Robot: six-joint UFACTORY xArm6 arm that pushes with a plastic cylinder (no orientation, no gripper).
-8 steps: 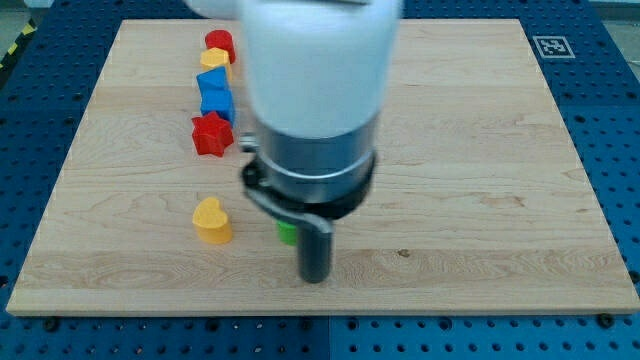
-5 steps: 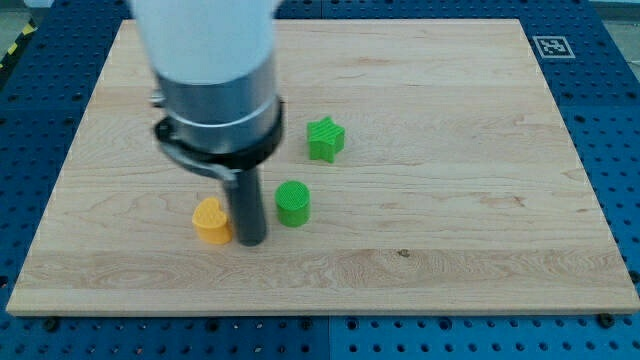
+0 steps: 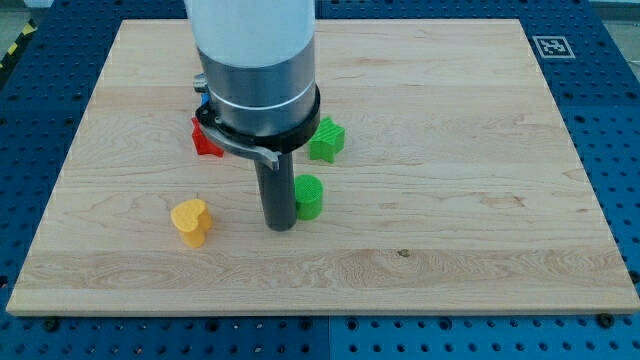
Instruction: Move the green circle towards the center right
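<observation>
The green circle (image 3: 309, 196) is a short cylinder on the wooden board (image 3: 470, 150), a little left of the middle and below it. My tip (image 3: 280, 226) is down on the board, touching or nearly touching the circle's left side. A green star (image 3: 325, 139) lies just above the circle, to its upper right.
A yellow heart (image 3: 190, 221) lies to the left of my tip. A red star (image 3: 206, 140) and a bit of a blue block (image 3: 203, 98) show at the arm's left edge; the arm hides the rest there. A marker tag (image 3: 551, 46) sits at the board's top right corner.
My tip swung left past the circle, then came back right against its left side. The yellow heart slid left and down. The green circle has shifted a little to the right.
</observation>
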